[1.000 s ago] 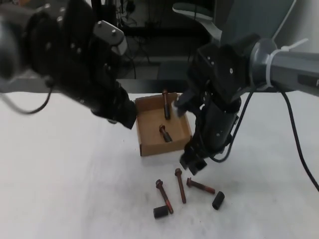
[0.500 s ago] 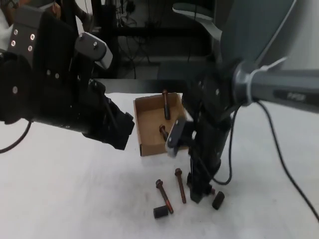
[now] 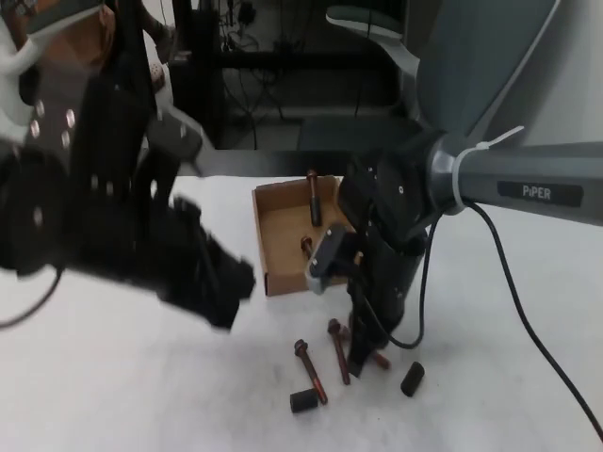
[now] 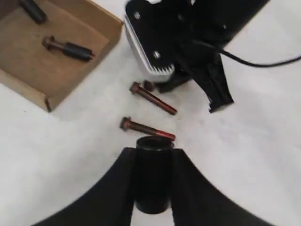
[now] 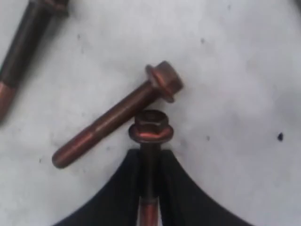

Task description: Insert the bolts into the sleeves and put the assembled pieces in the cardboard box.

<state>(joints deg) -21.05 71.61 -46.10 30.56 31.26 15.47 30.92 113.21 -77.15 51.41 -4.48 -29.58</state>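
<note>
My left gripper (image 4: pixel 153 151) is shut on an upright black sleeve (image 4: pixel 151 181), held above the table in front of the cardboard box (image 3: pixel 283 281). In the high view this gripper (image 3: pixel 226 292) hangs to the left of the loose parts. My right gripper (image 5: pixel 149 153) sits low on the table, shut on the shank of a copper bolt (image 5: pixel 150 126). A second bolt (image 5: pixel 115 115) lies touching its head. In the high view the right gripper (image 3: pixel 360 356) stands among the loose bolts (image 3: pixel 312 372). The box (image 4: pixel 28 92) holds an assembled piece (image 4: pixel 68 48).
Two loose black sleeves (image 3: pixel 303 402) (image 3: pixel 412 378) lie near the front of the white table. Another bolt (image 3: pixel 337 351) lies between them, beside the right gripper. The right arm's cable (image 3: pixel 528 330) trails over the table on the right.
The right gripper came down from beside the box onto the loose bolts and now grips one. The left arm has swung lower and toward the front.
</note>
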